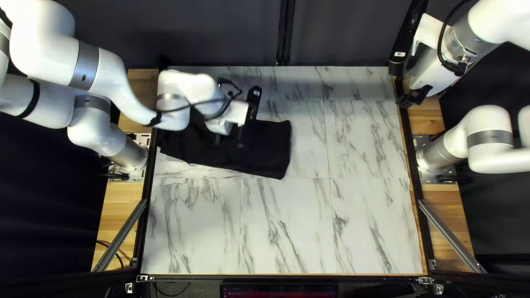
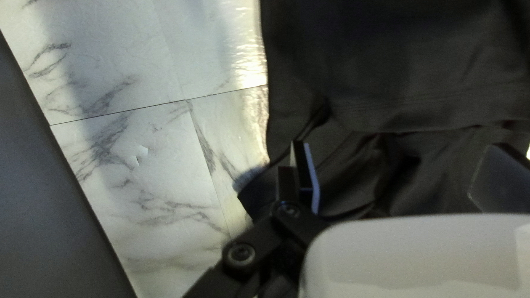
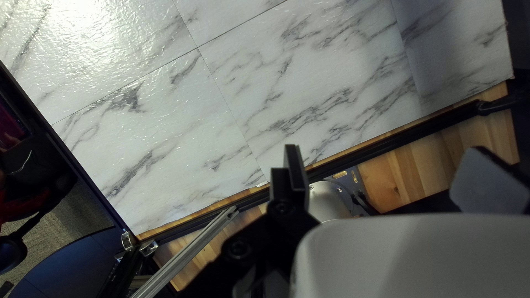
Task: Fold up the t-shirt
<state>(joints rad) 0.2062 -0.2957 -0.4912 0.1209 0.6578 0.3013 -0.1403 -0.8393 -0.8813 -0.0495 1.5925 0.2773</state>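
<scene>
And here we are at the bench (image 1: 287, 226), with our black t-shirt (image 1: 265, 146) lying across its far left part in a long, slanting band! Our left hand (image 1: 229, 140) is right there above the bench's far left part, reaching down at the shirt, fingers (image 2: 305, 176) apart. Dark cloth shows between them, but they aren't clamped on it; whether either one touches it, we can't tell. Look at that fabric: a smoother layer ends in a straight edge across the shirt, and beside our hand it's all creases and rumples. Over to the bench's far right corner, where our right hand (image 1: 414, 97) hangs by the edge, well apart from the shirt. Its fingers (image 3: 295, 174) are apart too, nothing gripped, with our right arm's base (image 3: 328, 200) showing at the bench's right edge.
</scene>
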